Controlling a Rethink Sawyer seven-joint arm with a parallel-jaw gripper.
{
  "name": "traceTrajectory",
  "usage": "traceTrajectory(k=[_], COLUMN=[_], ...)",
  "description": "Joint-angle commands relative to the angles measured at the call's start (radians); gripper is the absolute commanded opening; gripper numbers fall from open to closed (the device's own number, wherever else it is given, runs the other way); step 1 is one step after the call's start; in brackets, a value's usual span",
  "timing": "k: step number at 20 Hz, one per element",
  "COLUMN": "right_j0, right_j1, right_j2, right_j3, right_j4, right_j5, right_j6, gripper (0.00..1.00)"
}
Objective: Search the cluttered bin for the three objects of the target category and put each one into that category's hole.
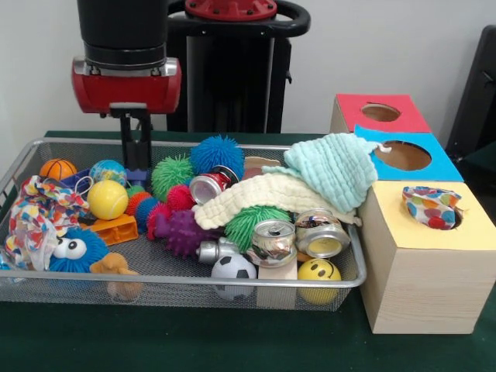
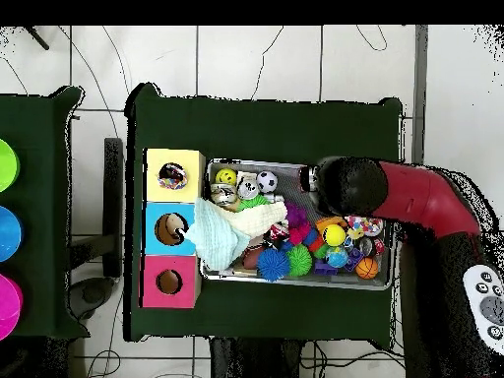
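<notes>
The wire mesh bin point(image 1: 194, 284) is full of toys; in the overhead view point(image 2: 285, 283) it lies right of the boxes. One dotted white cloth point(image 1: 432, 207) sits in the hole of the yellow-faced box point(image 1: 422, 263), also seen from above point(image 2: 173, 177). Another dotted cloth point(image 1: 35, 211) lies bunched at the bin's left end, which is its right end in the overhead view point(image 2: 362, 226). A third is hidden. My gripper point(image 1: 136, 174) hangs well above the bin's near side, left of the middle, right of that cloth. The arm point(image 2: 354, 187) hides it from above.
A mint-green cloth point(image 1: 333, 167) and a cream cloth point(image 1: 263, 198) drape over the bin's right end toward the blue-faced box point(image 1: 403, 155). The red-faced box point(image 1: 380, 112) stands behind it. Cans point(image 1: 271, 240), spiky balls point(image 1: 217, 153), a blue furry toy point(image 1: 74, 249) and small balls fill the bin.
</notes>
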Motion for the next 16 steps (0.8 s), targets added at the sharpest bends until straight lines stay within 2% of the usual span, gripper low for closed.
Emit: traceTrajectory(k=[1,5,7,13,16], right_j0=[-0.028,-0.057,-0.068,-0.098,-0.114], right_j1=[0.033,-0.023,-0.047,-0.033,-0.021], right_j2=[0.141,0.135,0.137,0.172,0.189], right_j3=[0.032,0.036,0.013,-0.071,-0.088], right_j4=[-0.06,-0.075,-0.081,-0.106,-0.117], right_j5=[0.103,0.137,0.178,0.278,0.292], right_j6=[-0.294,-0.309,-0.329,-0.383,-0.396], gripper=[0.0,0.0,0.0,0.0,0.0])
